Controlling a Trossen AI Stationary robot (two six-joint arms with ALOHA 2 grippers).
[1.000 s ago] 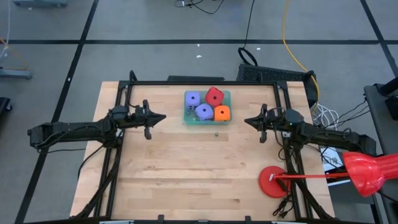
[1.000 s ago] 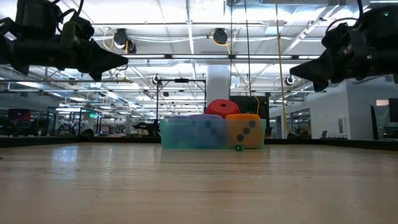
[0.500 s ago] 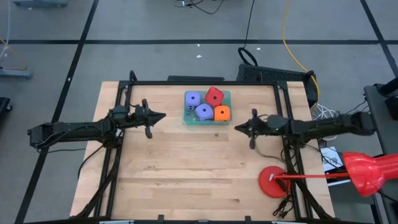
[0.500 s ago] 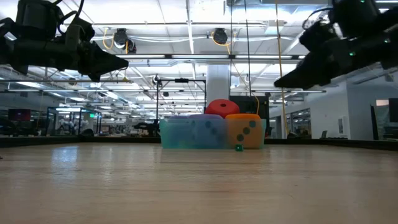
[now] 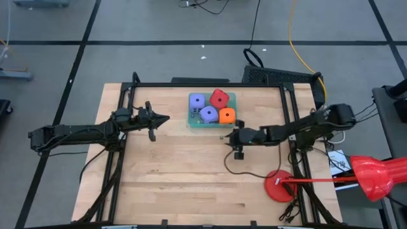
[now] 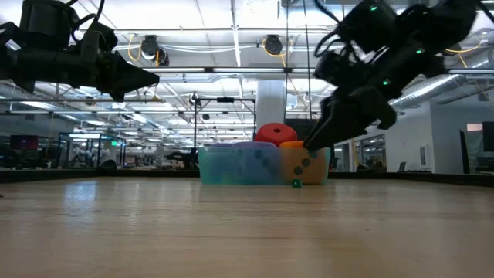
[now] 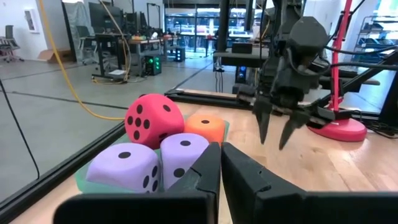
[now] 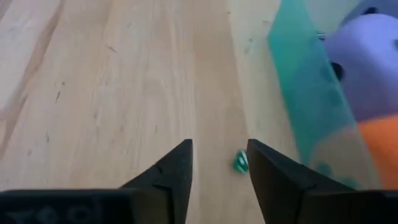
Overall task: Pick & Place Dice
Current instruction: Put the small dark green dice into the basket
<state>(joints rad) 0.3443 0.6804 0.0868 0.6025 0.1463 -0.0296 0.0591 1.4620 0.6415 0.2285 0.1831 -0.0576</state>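
Four dice sit in a translucent green tray point(image 5: 193, 121) at the table's far middle: red point(image 5: 219, 98), orange point(image 5: 227, 116) and two purple ones point(image 5: 197, 100) point(image 5: 208, 114). The red die rests on top of the others point(image 7: 152, 118). My right gripper point(image 5: 227, 137) hangs just off the tray's near right corner, tipped downward and open. A tiny green piece point(image 8: 240, 162) lies on the wood between its fingers, untouched. To the tray's left, my left gripper point(image 5: 166, 119) is held level above the table, shut and empty.
A red round-based stand point(image 5: 278, 186) occupies the near right corner, with a dark cable point(image 5: 245, 172) looping from my right arm above the wood. A black frame point(image 5: 210, 84) borders the table's far edge. Bare wood covers the near half of the table.
My right gripper has swung from the table's right edge toward the tray, coming in over the wood and tipping its fingers downward. It now hangs beside the tray's near right corner, over the tiny green piece. The dice and tray have stayed put.
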